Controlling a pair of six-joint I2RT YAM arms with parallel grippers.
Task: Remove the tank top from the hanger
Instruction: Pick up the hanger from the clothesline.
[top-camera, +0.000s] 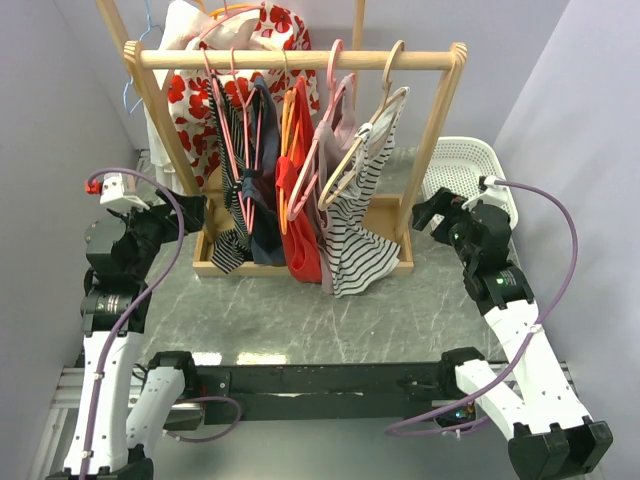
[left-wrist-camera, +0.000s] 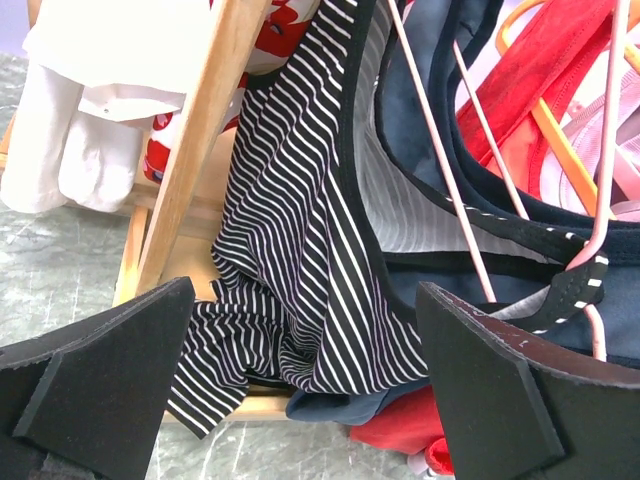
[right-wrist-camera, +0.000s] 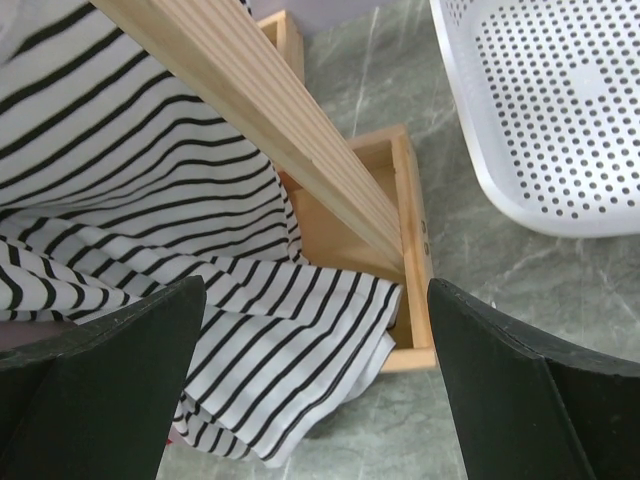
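Several tank tops hang on hangers from a wooden rack (top-camera: 300, 60). A white black-striped tank top (top-camera: 355, 240) hangs at the right on a beige hanger (top-camera: 350, 160), its hem spilling over the rack base. A black white-striped one (top-camera: 232, 200) hangs at the left on a pink hanger (top-camera: 225, 110). My left gripper (top-camera: 185, 212) is open and empty beside the left post, facing the black striped top (left-wrist-camera: 300, 260). My right gripper (top-camera: 432, 215) is open and empty beside the right post, facing the white striped top (right-wrist-camera: 200, 250).
Navy, red and pink tops (top-camera: 300, 200) hang between the striped ones. A red floral garment (top-camera: 200, 90) and white cloth (left-wrist-camera: 90, 110) hang behind the rack's left. A white perforated basket (top-camera: 460, 170) stands right of the rack, also in the right wrist view (right-wrist-camera: 560, 120). The table is grey marble.
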